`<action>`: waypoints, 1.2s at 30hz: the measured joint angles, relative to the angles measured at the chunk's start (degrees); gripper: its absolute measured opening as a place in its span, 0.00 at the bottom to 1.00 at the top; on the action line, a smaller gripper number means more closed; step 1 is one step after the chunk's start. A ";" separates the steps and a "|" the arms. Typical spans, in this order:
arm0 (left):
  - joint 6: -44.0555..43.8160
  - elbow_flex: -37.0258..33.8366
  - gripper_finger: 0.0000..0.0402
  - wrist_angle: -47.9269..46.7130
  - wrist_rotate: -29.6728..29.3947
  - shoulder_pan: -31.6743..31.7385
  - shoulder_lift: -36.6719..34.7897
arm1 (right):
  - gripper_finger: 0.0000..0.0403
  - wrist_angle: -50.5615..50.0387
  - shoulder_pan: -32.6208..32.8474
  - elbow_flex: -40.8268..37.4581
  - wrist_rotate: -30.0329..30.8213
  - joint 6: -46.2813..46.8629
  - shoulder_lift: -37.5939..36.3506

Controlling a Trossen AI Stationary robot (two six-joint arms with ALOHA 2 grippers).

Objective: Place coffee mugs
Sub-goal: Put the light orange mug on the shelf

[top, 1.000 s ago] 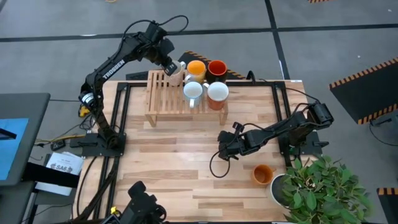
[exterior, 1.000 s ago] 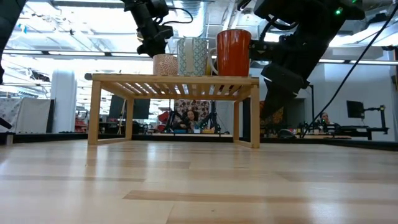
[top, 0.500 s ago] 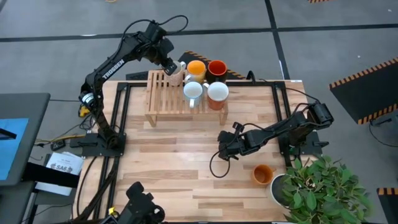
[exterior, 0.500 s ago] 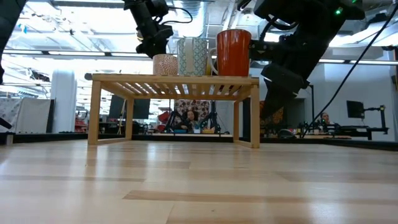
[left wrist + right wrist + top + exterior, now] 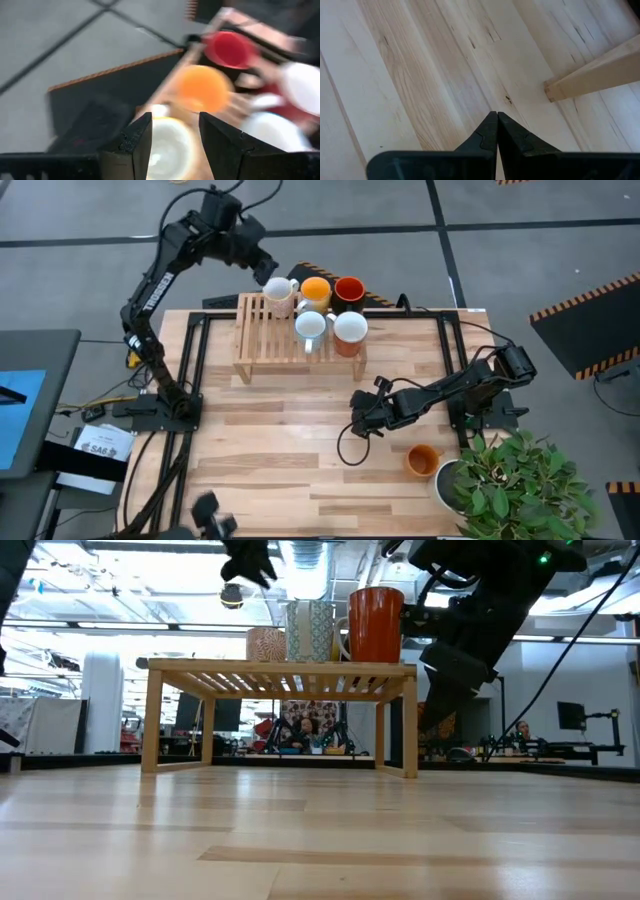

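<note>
A cream mug [image 5: 281,290] stands upright on the far left corner of the slatted wooden rack [image 5: 262,340]. Beside it on the rack stand an orange mug [image 5: 315,290], a red mug [image 5: 349,288], a light blue mug and an orange-red mug [image 5: 311,326] [image 5: 350,328]. My left gripper [image 5: 260,268] hangs open above and just past the cream mug [image 5: 167,145], clear of it. Another orange mug [image 5: 422,460] lies on the table at the near right. My right gripper [image 5: 358,418] rests shut low over the table in front of the rack, holding nothing.
A green potted plant [image 5: 515,480] stands at the table's near right corner, close to the loose orange mug. The rack's leg [image 5: 590,75] shows just ahead of my right gripper. Bare wood lies in front of the rack and at the near left.
My left gripper has opened and let go of the cream mug, then risen and drawn back toward the far left, off the rack. The cream mug stays upright on the rack's far left corner.
</note>
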 joint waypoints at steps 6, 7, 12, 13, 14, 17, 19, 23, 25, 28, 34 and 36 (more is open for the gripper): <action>4.39 -6.68 0.37 0.74 12.76 -5.59 -6.04 | 0.08 0.00 0.44 0.00 0.03 0.00 0.00; 4.78 -9.20 0.37 1.77 13.61 -6.76 -7.73 | 0.08 0.00 0.64 0.00 0.04 0.00 0.01; 4.44 -29.84 0.37 16.32 13.36 -12.64 -20.04 | 0.08 1.23 1.91 -1.03 0.13 0.02 0.02; 3.94 -35.17 0.37 20.35 12.66 -13.55 -23.24 | 0.08 1.72 2.11 -1.42 0.14 0.02 0.02; 3.34 -40.84 0.37 24.61 11.95 -14.30 -26.64 | 0.08 2.08 2.28 -1.64 0.14 0.07 0.02; 1.44 -58.62 0.37 37.79 10.53 -16.30 -37.34 | 0.08 3.28 2.36 -2.36 0.13 0.15 0.04; -0.23 -69.72 0.37 46.78 10.43 -17.93 -44.21 | 0.08 3.76 2.34 -2.36 0.17 0.37 0.04; -1.28 -87.82 0.37 62.48 10.50 -22.12 -56.06 | 0.08 7.32 1.22 -2.36 0.17 -0.61 0.04; -1.18 -94.94 0.37 68.64 10.49 -24.05 -60.86 | 0.08 9.78 0.40 -2.36 0.17 -2.15 0.04; -1.10 -102.84 0.37 75.95 10.30 -26.59 -66.75 | 0.08 13.13 -0.67 -2.34 0.15 -4.66 0.04; 1.44 -109.93 0.37 81.01 10.31 -29.21 -74.33 | 0.08 16.27 -2.42 -2.32 -0.01 -6.51 0.04; 1.52 -110.81 0.37 81.07 10.25 -29.50 -75.70 | 0.08 17.15 -2.83 -2.32 -0.72 -6.51 0.04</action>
